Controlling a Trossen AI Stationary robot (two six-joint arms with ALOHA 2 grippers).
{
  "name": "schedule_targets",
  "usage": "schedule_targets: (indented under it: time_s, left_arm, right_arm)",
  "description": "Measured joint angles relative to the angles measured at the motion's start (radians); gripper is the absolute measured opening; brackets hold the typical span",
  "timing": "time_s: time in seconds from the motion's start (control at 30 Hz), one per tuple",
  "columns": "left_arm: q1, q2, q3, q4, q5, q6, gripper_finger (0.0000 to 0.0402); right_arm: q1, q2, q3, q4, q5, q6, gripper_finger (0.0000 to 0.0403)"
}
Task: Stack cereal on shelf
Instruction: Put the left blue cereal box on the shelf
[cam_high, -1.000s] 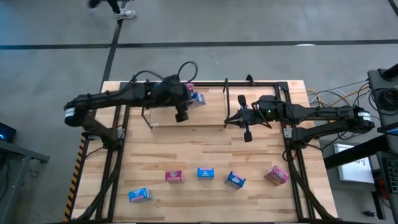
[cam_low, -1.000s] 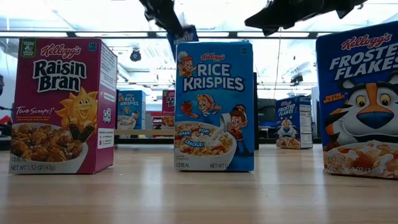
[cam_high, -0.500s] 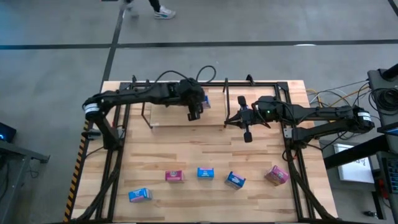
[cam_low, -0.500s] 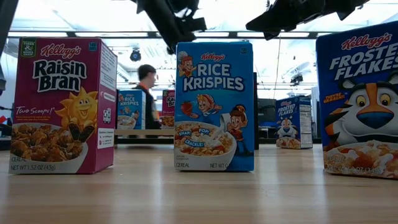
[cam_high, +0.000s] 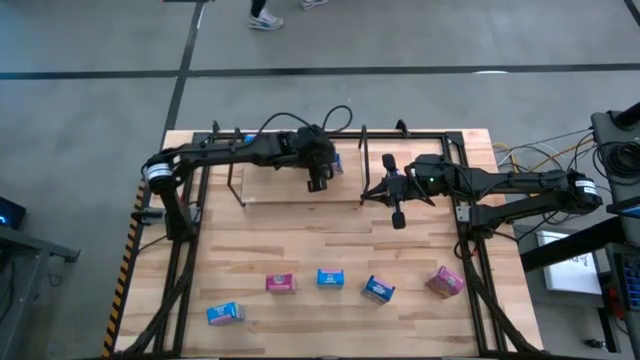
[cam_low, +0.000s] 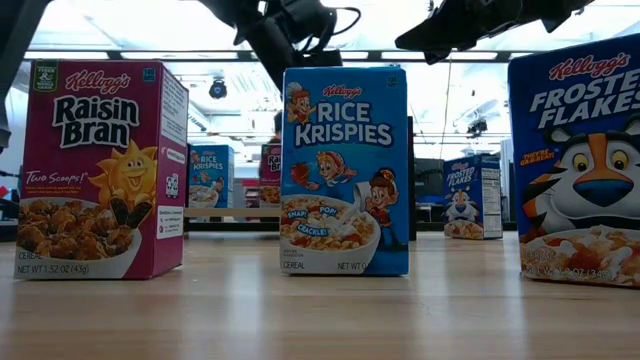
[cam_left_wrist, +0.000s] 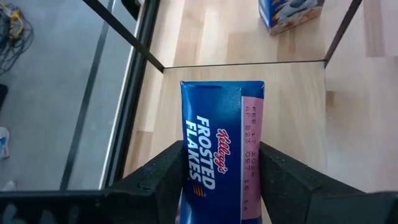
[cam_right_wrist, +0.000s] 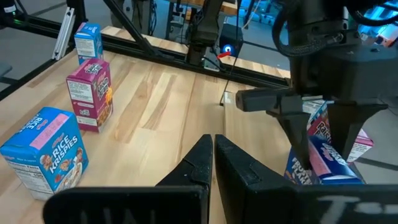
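The Frosted Flakes box (cam_low: 585, 160) is cut off by the low view's edge; a walking person (cam_high: 262, 17) is cropped.

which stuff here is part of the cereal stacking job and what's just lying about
Job:
- Frosted Flakes box shut in left gripper
- shelf
- Raisin Bran box
- Rice Krispies box

Lying about:
- cables off the table's right
- right gripper, shut, idle

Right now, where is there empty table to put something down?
The wide bare wood between the shelf and the front row of cereal boxes is free. It is crowded at the shelf's right end, where the left hand holds a Frosted Flakes box.
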Motion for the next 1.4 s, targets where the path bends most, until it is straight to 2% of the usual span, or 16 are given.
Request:
schedule_targets:
  time_s: [0.3, 0.6, 0.87, 1.07, 1.23, 1.4]
  left_arm:
    - [0.011, 0.001, 0.000, 0.021, 0.003, 0.026, 0.0205]
    - [0.010, -0.015, 0.000, 0.000, 0.002, 0.030, 0.0213]
    - [0.008, -0.097, 0.000, -0.086, 0.001, 0.019, 0.0213]
    - [-0.010, -0.188, -0.008, -0.182, 0.004, -0.050, 0.0213]
    - [-0.052, -0.305, -0.132, -0.166, 0.037, -0.108, 0.0213]
    - [-0.124, -0.461, -0.323, -0.014, 0.037, -0.179, 0.0213]
  right_arm:
    - [0.000, 0.000, 0.000, 0.001, 0.000, -0.010, 0.0009]
    - [0.000, 0.000, 0.000, 0.001, 0.001, -0.010, 0.0009]
    - [0.000, 0.000, 0.000, 0.001, 0.002, -0.009, 0.0009]
    - [0.000, 0.000, 0.000, 0.001, 0.002, -0.009, 0.0009]
    - [0.000, 0.002, 0.000, 0.000, 0.002, -0.006, 0.0009]
    - [0.000, 0.002, 0.000, -0.005, 0.003, 0.003, 0.0009]
